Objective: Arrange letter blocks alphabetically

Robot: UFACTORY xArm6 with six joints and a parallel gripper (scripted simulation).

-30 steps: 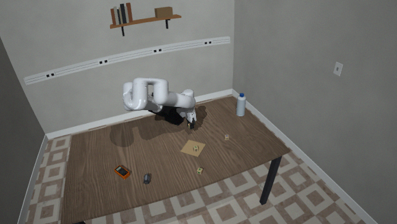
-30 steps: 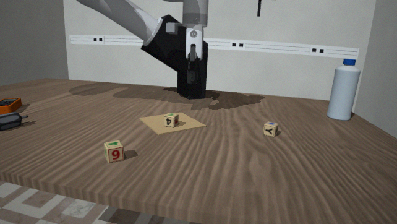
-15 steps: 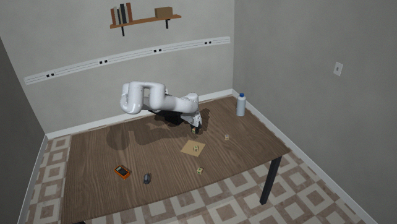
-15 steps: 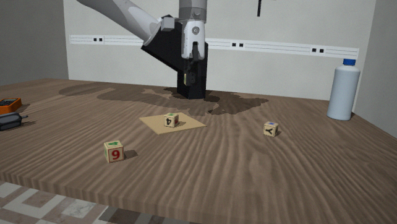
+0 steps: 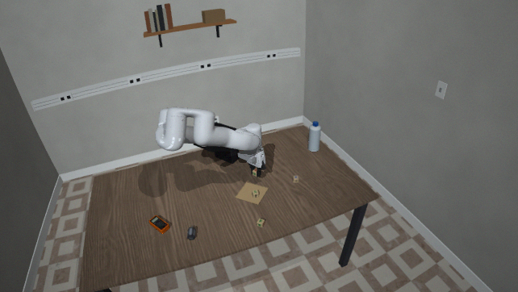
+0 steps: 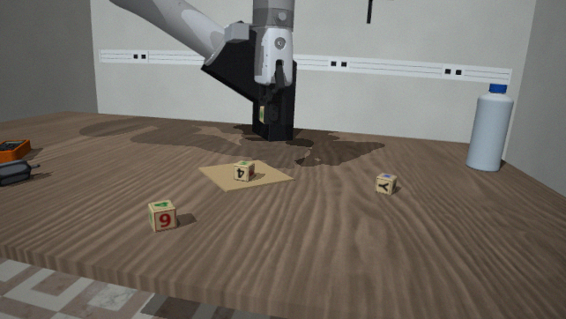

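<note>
My gripper (image 5: 256, 171) (image 6: 270, 115) is shut on a wooden block (image 5: 254, 173) (image 6: 262, 114) with a green mark on its side. It holds the block a little above the table, behind the tan mat (image 5: 246, 193) (image 6: 216, 174). A second block (image 5: 256, 193) (image 6: 243, 170) stands on the mat, with a black 4 on the side facing the exterior camera. A third block (image 5: 261, 222) (image 6: 162, 216) with a red 9 on its side stands near the front edge. A fourth block (image 5: 295, 178) (image 6: 386, 183) with a Y on its side stands to the right of the mat.
A white bottle (image 5: 314, 137) (image 6: 489, 129) with a blue cap stands at the far right corner. An orange meter (image 5: 159, 224) (image 6: 13, 149) and a grey device (image 5: 191, 232) (image 6: 13, 172) lie at the left. The arm's black base (image 6: 278, 128) is just behind the mat.
</note>
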